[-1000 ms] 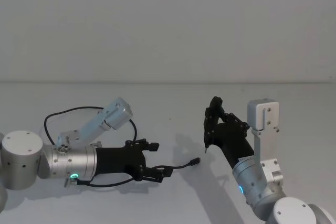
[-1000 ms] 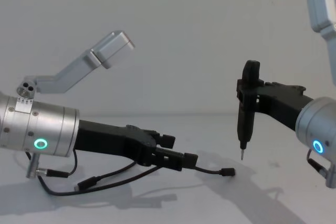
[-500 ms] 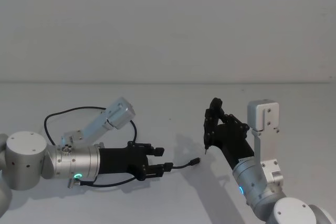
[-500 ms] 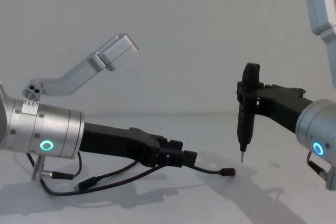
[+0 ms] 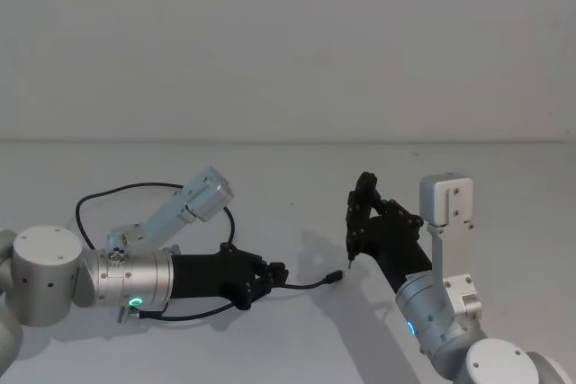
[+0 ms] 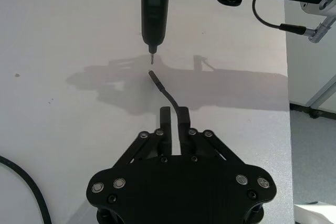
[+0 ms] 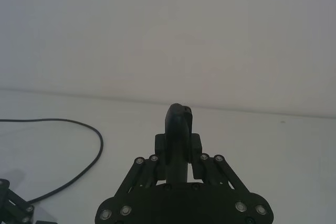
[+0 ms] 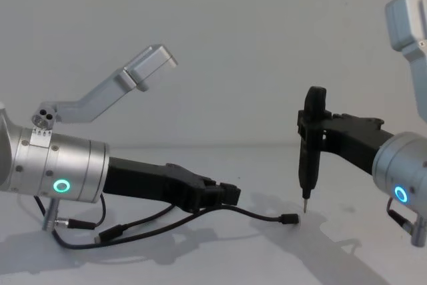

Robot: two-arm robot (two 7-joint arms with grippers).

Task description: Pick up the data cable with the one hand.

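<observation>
In the head view, the left gripper lies low over the white table, its jaws drawn nearly together just over the data cable, which comes out from under the jaw tips and runs a short way to a small plug lying on the table between the two arms; the rest of the cable trails back under the arm and loops behind it. The right gripper stands beyond that plug, its jaws clamped on an upright pen-like tool, tip just above the table. In the left wrist view, the jaws are narrow with an empty gap between them and the cable passing beneath the right finger, and the free end curves straight out ahead of the jaw tips toward the tool's metal point. The right wrist view shows that arm's jaws gripping the tool body, with a curve of cable well off to one side. In the chest view, the cable runs from under the left jaw tips along the table. The jaws sit just over a thin, slack cable near one end, so once gripped it could slip out on lifting, or the plug could swing into the nearby tool.
</observation>
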